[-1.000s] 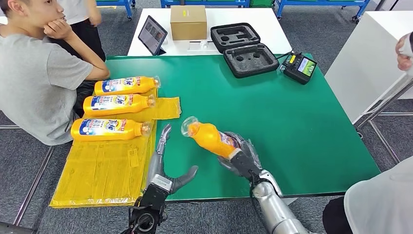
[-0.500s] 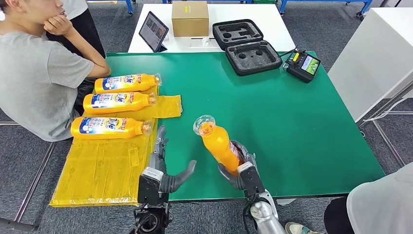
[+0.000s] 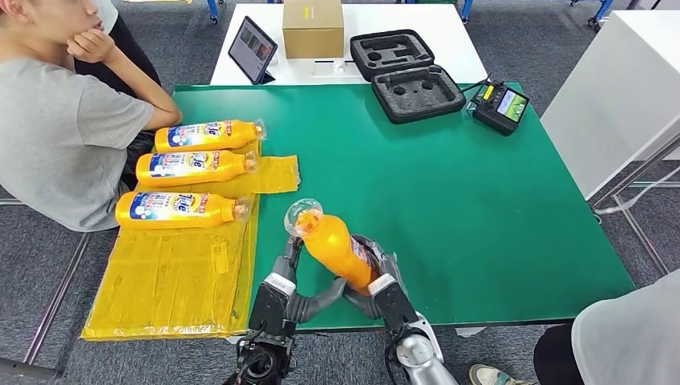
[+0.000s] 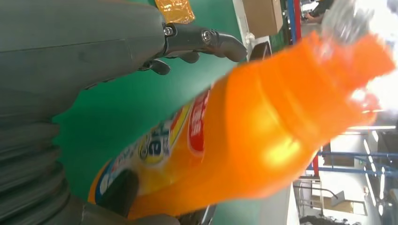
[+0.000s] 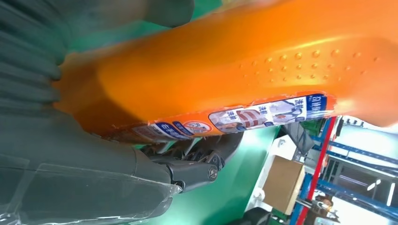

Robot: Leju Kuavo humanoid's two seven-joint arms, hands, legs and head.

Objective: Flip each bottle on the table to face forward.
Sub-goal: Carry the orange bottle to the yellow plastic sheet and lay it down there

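Note:
My right hand (image 3: 383, 290) grips an orange bottle (image 3: 335, 245) by its base, above the green table's (image 3: 449, 184) near edge. The bottle tilts up and to the left, clear cap (image 3: 303, 216) on top. In the right wrist view its label (image 5: 244, 115) lies against my fingers (image 5: 187, 169). My left hand (image 3: 284, 282) is open right beside it, fingers up along the neck side and thumb (image 3: 322, 298) reaching under the base. The left wrist view has the bottle (image 4: 244, 136) between thumb and spread fingers (image 4: 206, 38). Three more orange bottles (image 3: 207, 136) (image 3: 192, 168) (image 3: 180, 208) lie label-up on a yellow sheet (image 3: 168, 281).
A seated person (image 3: 64, 136) leans an elbow on the table's left edge by the bottles. A black foam case (image 3: 409, 80) and a controller (image 3: 499, 106) sit at the back. A tablet (image 3: 253, 52) and a box (image 3: 313, 30) stand on the white table behind. Another person (image 3: 625, 337) is at the right.
My right hand has carried the bottle left and tilted it toward my left hand. The left hand has moved right and now brackets the bottle's lower part.

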